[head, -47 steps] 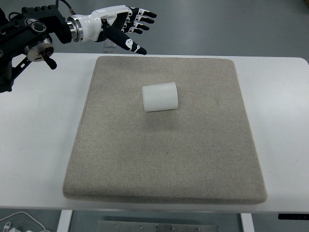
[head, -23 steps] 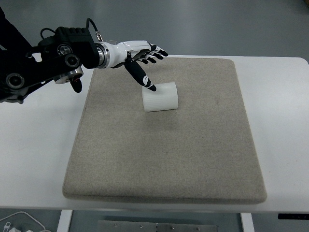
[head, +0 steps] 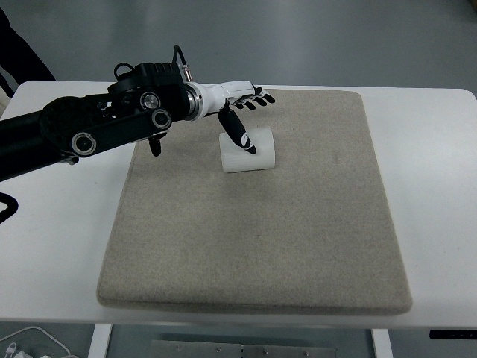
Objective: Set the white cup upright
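Observation:
A white ribbed cup lies on its side on the grey felt mat, in the mat's upper middle. My left hand reaches in from the left and hovers just above the cup's far upper edge. Its fingers are spread open and hold nothing. The thumb points down over the top of the cup, and I cannot tell if it touches. The right arm is not in view.
The mat lies on a white table. The black left arm stretches over the table's left side and the mat's upper left corner. A white cable shows below the table's near edge at the bottom left.
My left hand has moved down and to the right, from above the mat's far left corner to right over the cup. The cup has not moved.

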